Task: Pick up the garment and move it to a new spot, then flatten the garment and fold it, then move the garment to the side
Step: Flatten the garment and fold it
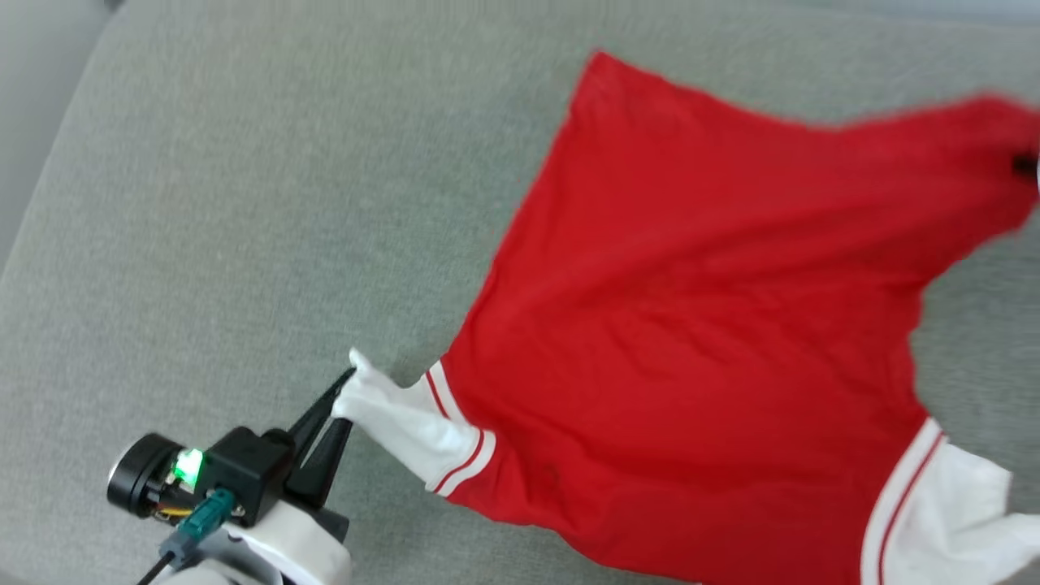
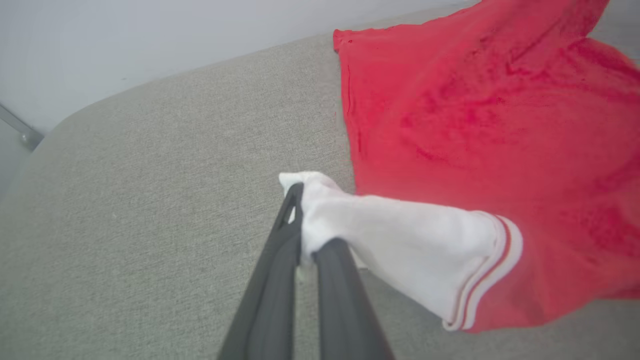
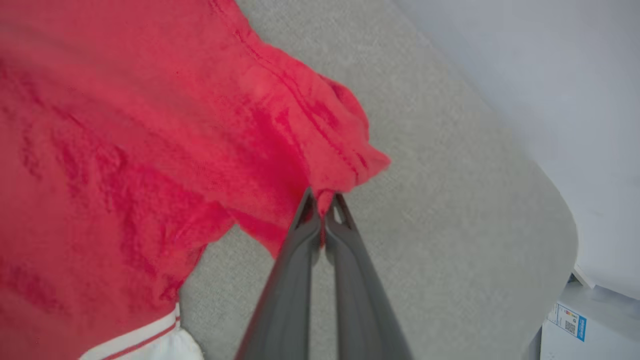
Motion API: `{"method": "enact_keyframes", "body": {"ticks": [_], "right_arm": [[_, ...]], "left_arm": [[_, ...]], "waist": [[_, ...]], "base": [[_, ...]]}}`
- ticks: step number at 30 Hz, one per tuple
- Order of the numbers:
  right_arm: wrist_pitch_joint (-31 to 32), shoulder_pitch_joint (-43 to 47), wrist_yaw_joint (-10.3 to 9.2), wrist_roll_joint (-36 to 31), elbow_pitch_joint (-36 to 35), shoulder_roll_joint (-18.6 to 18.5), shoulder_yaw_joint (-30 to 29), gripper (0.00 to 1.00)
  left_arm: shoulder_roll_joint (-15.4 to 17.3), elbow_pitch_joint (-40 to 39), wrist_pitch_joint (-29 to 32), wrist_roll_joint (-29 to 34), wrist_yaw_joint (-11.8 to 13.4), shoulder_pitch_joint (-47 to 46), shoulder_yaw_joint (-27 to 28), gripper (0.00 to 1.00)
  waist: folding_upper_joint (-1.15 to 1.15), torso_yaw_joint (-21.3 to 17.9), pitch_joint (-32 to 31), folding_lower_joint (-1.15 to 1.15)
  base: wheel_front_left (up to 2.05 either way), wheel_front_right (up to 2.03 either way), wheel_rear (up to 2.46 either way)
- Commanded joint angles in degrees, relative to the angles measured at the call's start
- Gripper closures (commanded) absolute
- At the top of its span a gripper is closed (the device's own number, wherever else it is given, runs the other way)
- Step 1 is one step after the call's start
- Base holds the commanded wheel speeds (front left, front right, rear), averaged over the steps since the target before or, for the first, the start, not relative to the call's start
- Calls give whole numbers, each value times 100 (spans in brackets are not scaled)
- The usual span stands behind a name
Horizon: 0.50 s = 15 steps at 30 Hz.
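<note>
Stretching wide: red garment (image 1: pixel 691 325), white stripe-trimmed sleeves.
Left gripper (image 1: pixel 343 400) pinches a sleeve (image 1: pixel 406 431); right gripper (image 3: pixel 324 200) apparently clamps the hem (image 3: pixel 345 160).

The red jersey garment (image 1: pixel 691 325) is spread on the grey fabric cushion (image 1: pixel 244 203), to the right of the left gripper (image 1: pixel 348 398).

From the head we look steeply down on the grey padded surface (image 1: pixel 244 203), the garment (image 1: pixel 691 325) toward 3 o'clock. Our left wrist camera sits close behind the left gripper (image 2: pixel 312 220), cloth at 2 o'clock; our right wrist camera sits as close behind the right gripper (image 3: pixel 324 197), cloth at 9 o'clock — all three share it.
</note>
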Motion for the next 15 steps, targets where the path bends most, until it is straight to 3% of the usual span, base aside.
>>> {"method": "enact_keyframes", "body": {"ticks": [1,6,7,10,15], "right_arm": [[-59,230,-4,88,-97,-113,22,100],[-333,1594,-4,595,-517,-844,-205,100],[-613,2662,-4,916,-498,-1066,-515,100],[-1066,4193,-3,1143,-334,-1020,-926,100],[-1378,5811,-3,1057,-173,-628,-1208,100]], "left_arm": [[41,-19,12,-11,43,94,-13,100],[132,-137,54,-141,194,359,-15,100],[207,-187,63,-181,268,501,-35,100],[259,-222,88,-225,322,606,-48,100],[239,-198,96,-254,316,635,-71,100]], "waist": [[0,-262,-395,0],[0,-457,-768,0],[0,-528,-902,0],[0,-567,-961,0],[0,-565,-931,0]], "base": [[0,0,0],[0,0,0],[0,0,0],[0,0,0],[0,0,0]]}}
